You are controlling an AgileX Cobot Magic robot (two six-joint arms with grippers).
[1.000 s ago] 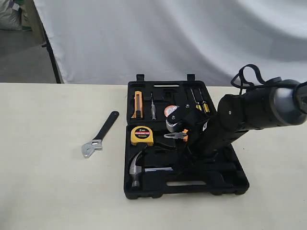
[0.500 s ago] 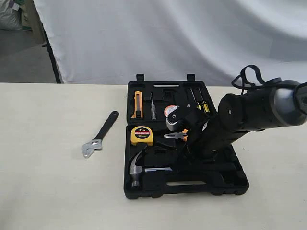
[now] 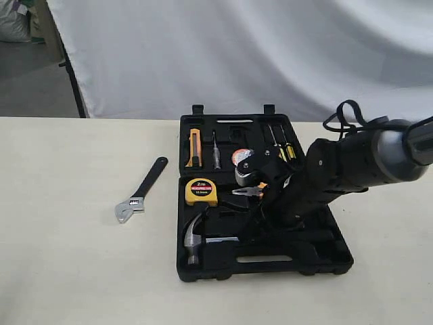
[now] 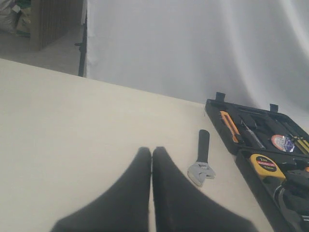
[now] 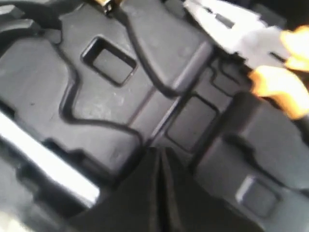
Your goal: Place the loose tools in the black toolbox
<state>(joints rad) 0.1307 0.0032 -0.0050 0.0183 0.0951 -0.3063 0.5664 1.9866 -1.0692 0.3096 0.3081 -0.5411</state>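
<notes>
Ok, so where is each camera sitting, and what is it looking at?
Exterior view: off the arms, looks down across the table toward the white curtain; shows black toolbox, wrench, right arm.
Left wrist view: on the left arm, facing the wrench and toolbox; shut left gripper shows.
Right wrist view: close above the toolbox's recesses and pliers; shut right gripper shows.
Shared: exterior and left wrist views both see the wrench.

The right gripper [image 5: 157, 162], jaws pressed together, hung close over the moulded recesses of the black toolbox [image 5: 111, 96]. Blurred orange-handled pliers [image 5: 246, 38] lay toward one o'clock from its tips.
</notes>
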